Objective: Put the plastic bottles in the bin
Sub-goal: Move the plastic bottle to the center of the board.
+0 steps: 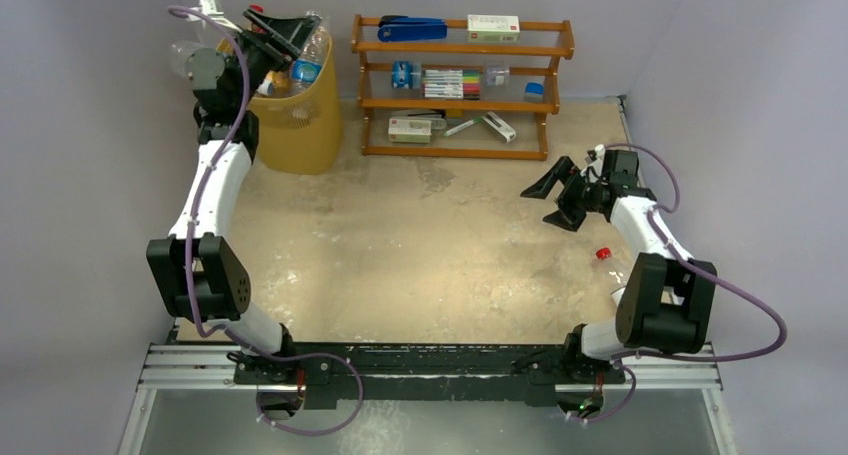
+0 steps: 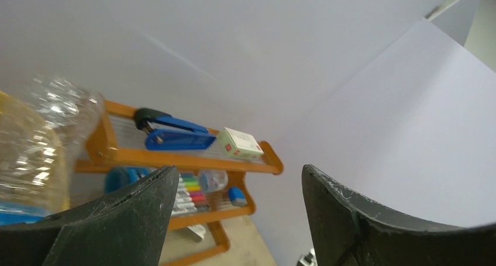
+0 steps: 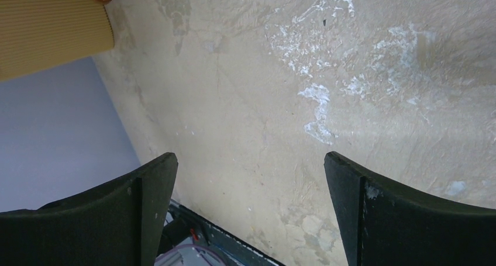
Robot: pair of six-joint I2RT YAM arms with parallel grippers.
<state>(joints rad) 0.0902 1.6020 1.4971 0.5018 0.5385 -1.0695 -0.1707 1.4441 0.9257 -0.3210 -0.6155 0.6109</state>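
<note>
Left end effector [image 1: 285, 37], released, hangs above the bin [image 1: 300, 125]; right end effector [image 1: 546, 206], released, sits beyond 1 bottle [image 1: 611, 265].

1. The counter [image 1: 430, 265]: rough, matt tan surface, scuffed with chalky white patches.
2. The bin [image 1: 305, 125]: translucent yellow-orange plastic with finely ribbed walls.
3. A plastic bottle [image 2: 52, 120]: clear, crinkled, catching glossy highlights.
4. The shelf rack [image 1: 460, 50]: smooth orange-brown wood with a slight sheen.
5. The stapler [image 2: 175, 134]: glossy blue body.
6. The left end effector [image 2: 240, 181] and right end effector [image 3: 251, 166]: matt black, grainy, lightly scratched.
</note>
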